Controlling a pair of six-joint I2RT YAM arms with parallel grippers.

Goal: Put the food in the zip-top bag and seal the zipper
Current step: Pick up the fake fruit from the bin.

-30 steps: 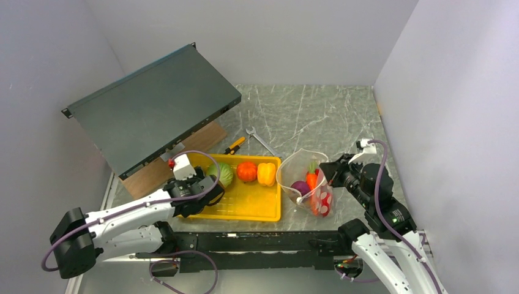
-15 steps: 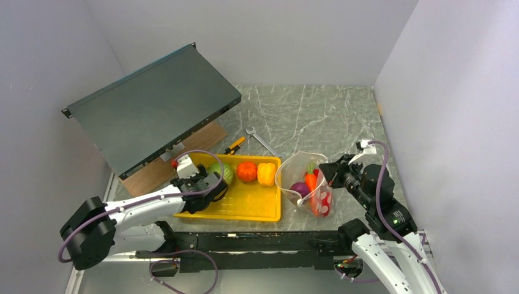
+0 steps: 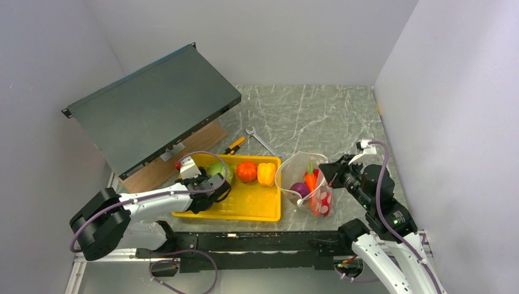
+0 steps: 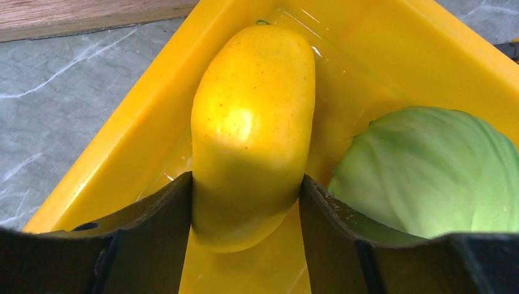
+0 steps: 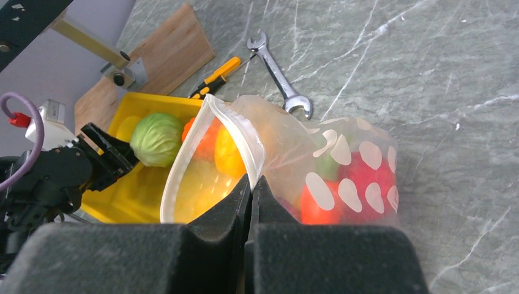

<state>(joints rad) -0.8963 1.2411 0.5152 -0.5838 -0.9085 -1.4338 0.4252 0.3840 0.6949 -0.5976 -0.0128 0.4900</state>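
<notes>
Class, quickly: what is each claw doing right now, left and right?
Left claw: closed on the yellow mango, which lies in the yellow tray.
Right claw: closed, pinching the zip-top bag at its mouth edge.

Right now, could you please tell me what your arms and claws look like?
The left arm and right arm are white tubes with black joints, each trailing a purple cable. The left claw and right claw have black, wedge-shaped fingers.

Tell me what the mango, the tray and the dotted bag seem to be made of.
Mango: probably hard plastic, glossy; a bright highlight on its skin. Tray: apparently smooth yellow plastic; its wall shows shiny reflections. Bag: thin clear plastic film; food shows through its wrinkled side.
</notes>
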